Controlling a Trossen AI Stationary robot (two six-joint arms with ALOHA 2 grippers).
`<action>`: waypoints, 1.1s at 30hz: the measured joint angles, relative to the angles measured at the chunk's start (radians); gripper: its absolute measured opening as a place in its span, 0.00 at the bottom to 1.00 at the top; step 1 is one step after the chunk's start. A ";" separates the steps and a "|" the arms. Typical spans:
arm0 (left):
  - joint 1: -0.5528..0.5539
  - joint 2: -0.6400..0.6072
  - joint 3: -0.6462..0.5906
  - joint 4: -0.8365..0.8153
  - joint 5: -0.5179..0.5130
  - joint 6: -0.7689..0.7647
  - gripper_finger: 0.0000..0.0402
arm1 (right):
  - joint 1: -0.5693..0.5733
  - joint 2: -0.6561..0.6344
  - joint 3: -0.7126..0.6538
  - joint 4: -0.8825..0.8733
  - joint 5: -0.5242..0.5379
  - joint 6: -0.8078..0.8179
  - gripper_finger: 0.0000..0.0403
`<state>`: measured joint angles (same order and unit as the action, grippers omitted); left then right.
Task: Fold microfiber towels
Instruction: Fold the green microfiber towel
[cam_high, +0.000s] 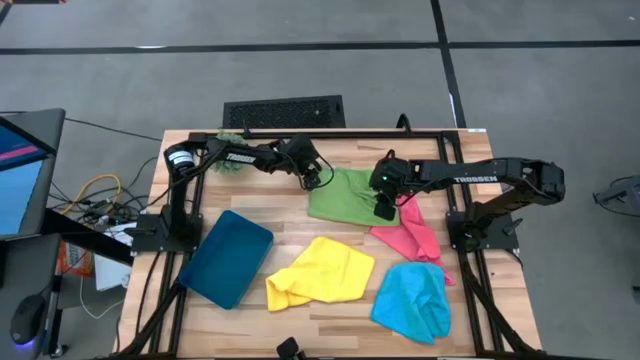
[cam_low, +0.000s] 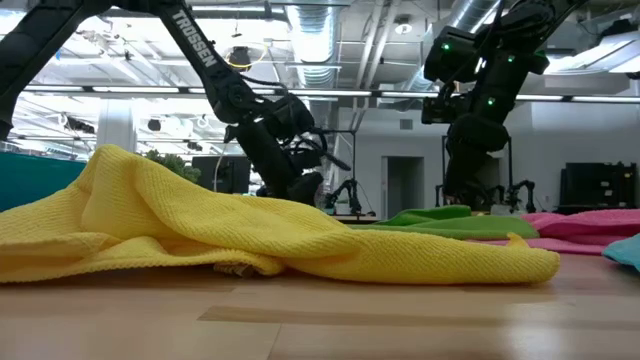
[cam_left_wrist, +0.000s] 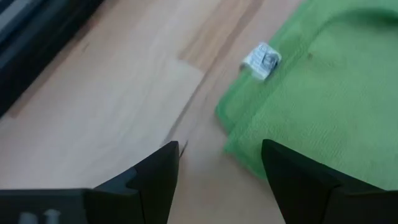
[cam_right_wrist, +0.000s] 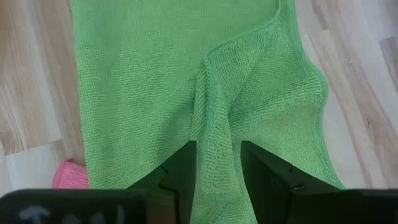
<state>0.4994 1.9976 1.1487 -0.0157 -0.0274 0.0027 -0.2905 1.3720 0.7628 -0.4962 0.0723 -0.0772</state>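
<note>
Part open and empty above a raised ridge of the green towel (cam_right_wrist: 155, 81), the right gripper (cam_right_wrist: 217, 168) sits over that cloth's edge nearest the pink towel (cam_high: 412, 237); the fabric bunches into a narrow fold that runs up between the dark fingers, while the rest of the green cloth spreads flat on the wooden table (cam_high: 300, 310) with a hemmed border curling over on one side. A sliver of pink shows just beside the green cloth's edge in the right wrist view.

The left gripper (cam_left_wrist: 221, 171) hangs with its fingers apart and nothing between them, low over the bare wood just beside the green towel's far corner, where a small white label (cam_left_wrist: 261, 59) sticks out of the doubled hem.

The green towel lies at the back middle of the table, between the two grippers, touching the pink towel, which lies rumpled and stretched towards the right front. In front, the yellow towel (cam_high: 320, 272) lies crumpled near the centre, with loose folds and a waffle-like weave seen up close in the low view. The light blue towel (cam_high: 412, 300) is bunched at the right front, near the pink one. A dark teal tray (cam_high: 227, 258) lies tilted at the left front, beside the yellow cloth.
</note>
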 joint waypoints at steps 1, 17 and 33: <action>-0.003 0.000 0.004 0.008 -0.008 0.002 0.53 | 0.000 0.000 0.000 0.004 0.000 0.000 0.37; 0.001 0.001 0.004 -0.011 -0.023 0.031 0.20 | 0.000 0.000 0.000 0.022 0.000 -0.001 0.36; 0.007 -0.001 0.081 -0.116 0.146 -0.115 0.00 | 0.000 -0.035 0.043 0.015 -0.003 0.048 0.37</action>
<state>0.5068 1.9965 1.2293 -0.1316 0.1188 -0.1128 -0.2903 1.3371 0.8057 -0.4809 0.0689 -0.0295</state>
